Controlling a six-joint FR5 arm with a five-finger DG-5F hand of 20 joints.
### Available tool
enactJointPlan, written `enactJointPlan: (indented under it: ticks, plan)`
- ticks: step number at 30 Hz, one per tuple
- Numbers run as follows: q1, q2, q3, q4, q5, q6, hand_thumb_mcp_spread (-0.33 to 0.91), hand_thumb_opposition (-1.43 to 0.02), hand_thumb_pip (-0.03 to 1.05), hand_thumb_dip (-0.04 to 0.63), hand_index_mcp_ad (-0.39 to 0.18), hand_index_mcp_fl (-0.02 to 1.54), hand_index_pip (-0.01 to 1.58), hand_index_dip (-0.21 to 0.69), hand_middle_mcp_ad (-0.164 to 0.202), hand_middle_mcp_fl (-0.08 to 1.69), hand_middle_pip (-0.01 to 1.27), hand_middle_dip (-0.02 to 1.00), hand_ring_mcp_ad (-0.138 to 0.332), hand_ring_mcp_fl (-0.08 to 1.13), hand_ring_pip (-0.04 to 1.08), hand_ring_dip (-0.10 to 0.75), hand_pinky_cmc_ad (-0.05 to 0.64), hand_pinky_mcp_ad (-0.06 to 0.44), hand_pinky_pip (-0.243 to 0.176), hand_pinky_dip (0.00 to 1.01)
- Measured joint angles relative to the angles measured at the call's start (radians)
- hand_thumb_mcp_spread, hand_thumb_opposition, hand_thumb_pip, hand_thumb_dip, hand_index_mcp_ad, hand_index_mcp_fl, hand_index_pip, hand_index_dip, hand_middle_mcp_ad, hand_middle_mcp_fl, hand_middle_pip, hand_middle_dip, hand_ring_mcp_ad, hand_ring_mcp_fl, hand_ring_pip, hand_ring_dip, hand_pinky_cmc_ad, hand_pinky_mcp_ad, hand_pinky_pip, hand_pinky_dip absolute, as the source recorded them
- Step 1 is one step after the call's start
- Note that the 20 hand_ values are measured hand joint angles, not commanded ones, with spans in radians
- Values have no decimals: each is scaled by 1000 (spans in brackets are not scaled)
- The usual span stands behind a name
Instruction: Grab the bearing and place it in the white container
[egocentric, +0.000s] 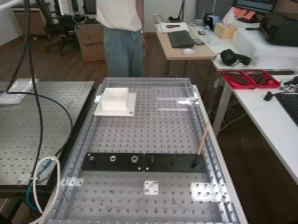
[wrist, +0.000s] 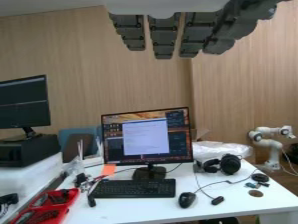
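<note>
Your hand (wrist: 164, 37) seems open, its fingers fairly straight, as far as you can judge here. Your bearing (egocentric: 134, 159) stands on the black bar (egocentric: 124, 165), beside the larger nut (egocentric: 113, 158), well apart from the white container (egocentric: 115, 100).

The perforated bench (egocentric: 130, 136) carries a white container (egocentric: 116, 99), black bar (egocentric: 103, 164) and small pale plate (egocentric: 151, 185).

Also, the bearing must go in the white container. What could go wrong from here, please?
The larger nut stands close to the bearing, so the hand might knock it.
The thin stick stands tilted at the right end of the black bar; a wide movement could hit it.
The white container is further up the bench, so a weak grip may drop the bearing.
</note>
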Motion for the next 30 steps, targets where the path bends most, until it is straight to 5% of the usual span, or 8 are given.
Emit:
enactJointPlan:
  ticks: [2,5,10,16,30]
  plan:
    - [0,2,-2,2,1,0,5,-23,37,2,19,-10,12,16,73,12,19,28,68,0,21,16,49,42,-10,21]
    - [1,2,-3,2,1,-1,166,-258,297,23,19,-10,23,51,75,9,63,65,68,3,24,21,66,86,-10,82]
    - [2,2,-4,3,1,1,197,-489,312,16,19,-7,51,108,75,12,103,127,96,0,77,37,178,199,-42,168]
    - [3,1,-4,1,4,1,202,-581,332,19,19,3,73,143,73,14,120,157,124,3,93,56,272,258,-61,206]
    - [13,-2,-36,22,29,-20,195,-634,398,17,23,23,75,145,91,12,126,175,155,0,99,59,316,281,-72,227]
